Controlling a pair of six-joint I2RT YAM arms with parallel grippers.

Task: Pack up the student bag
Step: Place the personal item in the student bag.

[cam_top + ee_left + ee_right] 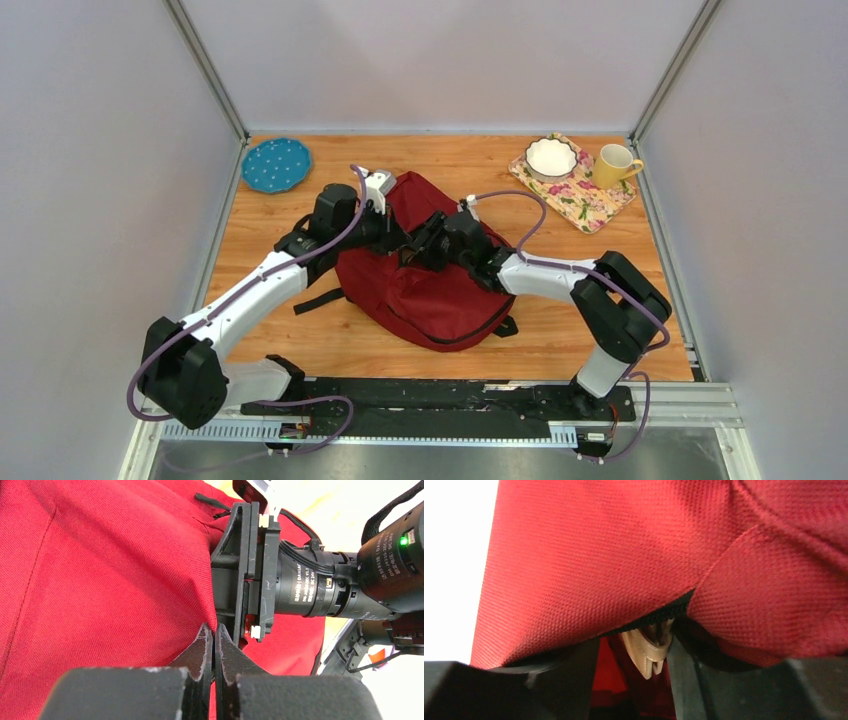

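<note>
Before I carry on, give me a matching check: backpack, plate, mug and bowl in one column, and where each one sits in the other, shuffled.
Things:
1 backpack
2 plate
3 mug
4 bowl

Places:
A far left corner of the table
B left end of the flowered mat
C middle of the table
D farthest to the right

Pairs: 1-C, 2-A, 3-D, 4-B
</note>
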